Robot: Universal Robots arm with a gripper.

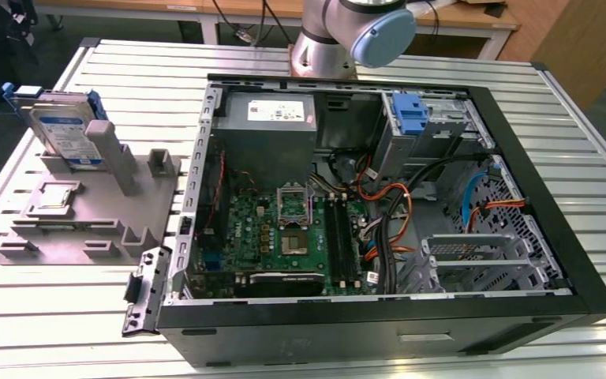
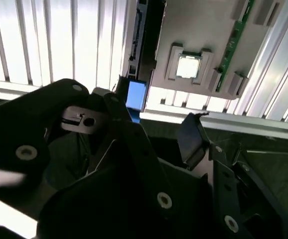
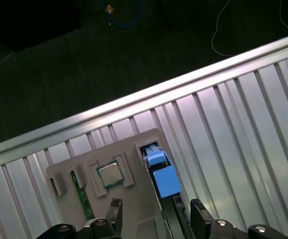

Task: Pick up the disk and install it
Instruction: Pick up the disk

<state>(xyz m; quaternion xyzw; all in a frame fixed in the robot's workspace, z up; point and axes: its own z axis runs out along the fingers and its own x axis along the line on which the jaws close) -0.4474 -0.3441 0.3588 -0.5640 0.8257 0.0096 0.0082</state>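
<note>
We find the disk (image 1: 63,130) on edge in the grey holder (image 1: 92,213) — long axis near upright. The gripper (image 3: 156,206) above it is part open, empty.

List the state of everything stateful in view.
Silver rectangular hard drive with blue side rails: standing on edge in the grey holder, ungripped.
Small square silver processor chip: lying flat in the holder.
Black computer case: side open.
Gripper: open, empty.

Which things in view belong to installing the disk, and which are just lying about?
Job: disk, upright in the grey holder; open computer case; tool, open, over the disk.
Lying about: processor chip and memory module, both on that holder.
</note>
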